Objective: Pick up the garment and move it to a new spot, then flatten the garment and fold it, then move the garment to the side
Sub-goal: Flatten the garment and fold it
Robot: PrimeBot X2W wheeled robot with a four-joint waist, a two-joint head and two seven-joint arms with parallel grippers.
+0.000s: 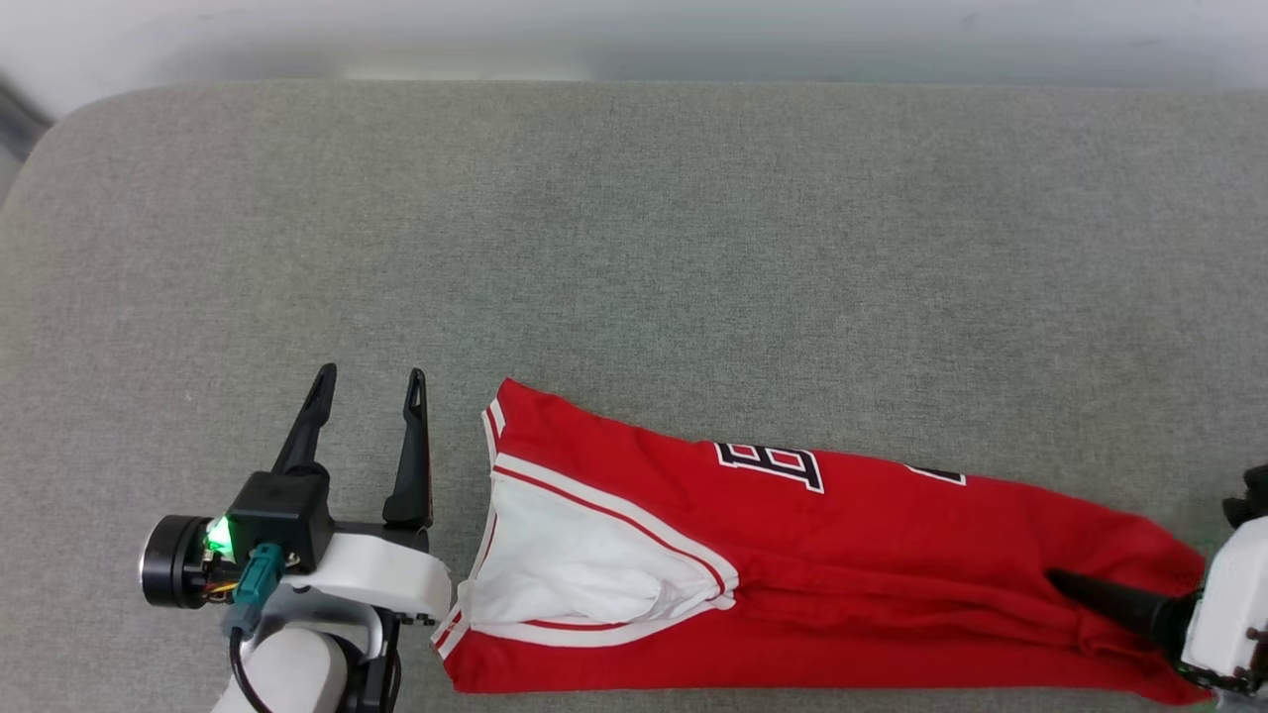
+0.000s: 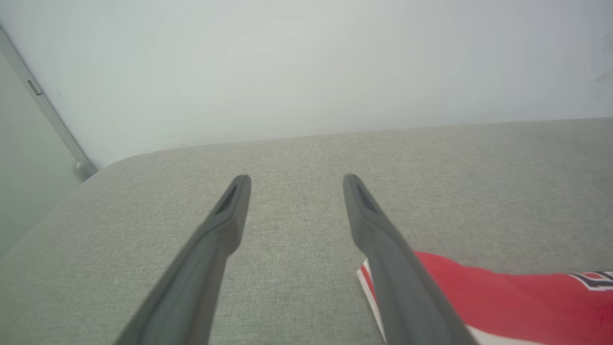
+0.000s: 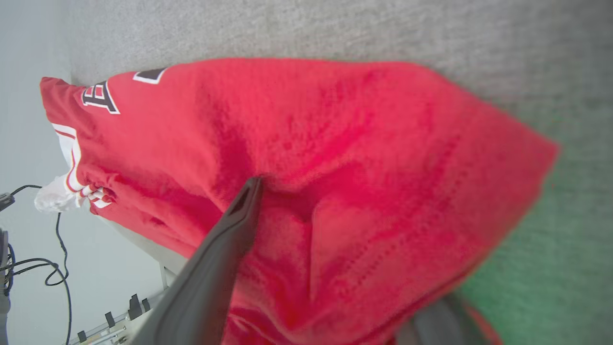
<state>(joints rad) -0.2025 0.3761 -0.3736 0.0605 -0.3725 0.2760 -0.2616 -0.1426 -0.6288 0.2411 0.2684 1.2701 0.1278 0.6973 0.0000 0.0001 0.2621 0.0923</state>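
The garment (image 1: 842, 555), a red jersey with a white sleeve and black lettering, lies folded into a long strip along the near edge of the grey padded surface (image 1: 634, 228). My left gripper (image 1: 370, 376) is open just left of its striped sleeve end, with nothing between the fingers. Its fingers (image 2: 297, 179) frame bare grey cloth, and the garment (image 2: 503, 297) lies to their right. At the strip's right end my right gripper (image 1: 1075, 569) stands open. One finger lies on top of the garment (image 3: 335, 120) and the other finger (image 3: 440, 321) is mostly under the fabric.
The padded surface has a rounded far-left corner (image 1: 69, 119) and ends at a pale wall (image 1: 634, 40) at the back. Past the near edge, black cables (image 3: 28, 268) hang below. A wide stretch of grey cloth lies behind the garment.
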